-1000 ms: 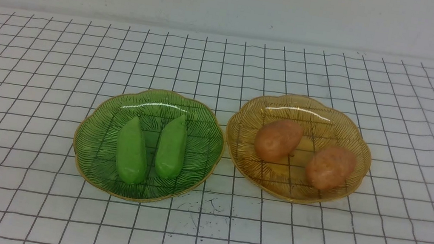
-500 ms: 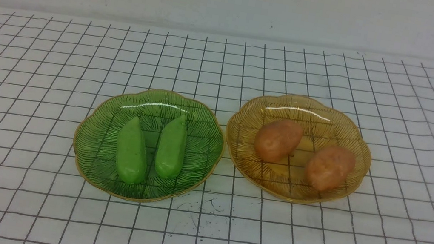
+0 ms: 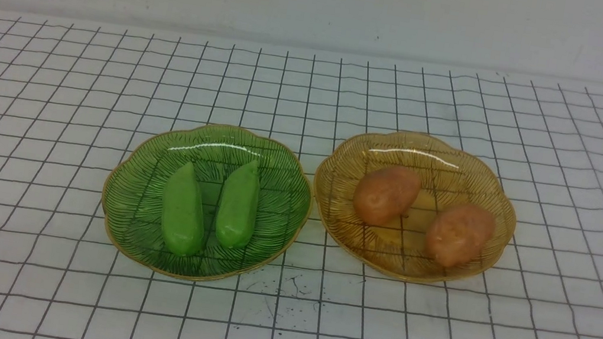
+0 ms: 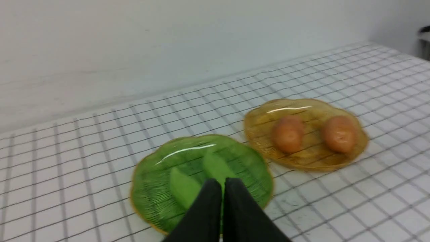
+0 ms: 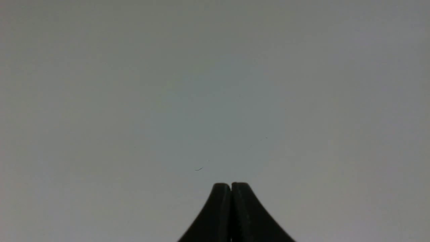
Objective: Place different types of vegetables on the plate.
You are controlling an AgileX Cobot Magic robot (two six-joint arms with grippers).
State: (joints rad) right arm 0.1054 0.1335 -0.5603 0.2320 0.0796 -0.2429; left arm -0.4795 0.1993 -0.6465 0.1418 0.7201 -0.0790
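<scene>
Two shiny light-green cucumbers are seen lying side by side, close but apart, in the green plate (image 3: 136, 193): the left cucumber (image 3: 183, 210) and the right cucumber (image 3: 238, 205), each with its pointed end turned away from the robot. Two lumpy orange-brown potatoes are seen in the yellow plate (image 3: 479, 178) just beside it: the left potato (image 3: 386, 195) and the right potato (image 3: 458, 234), set apart.

text: none legible | labels — none | numbers — none
</scene>
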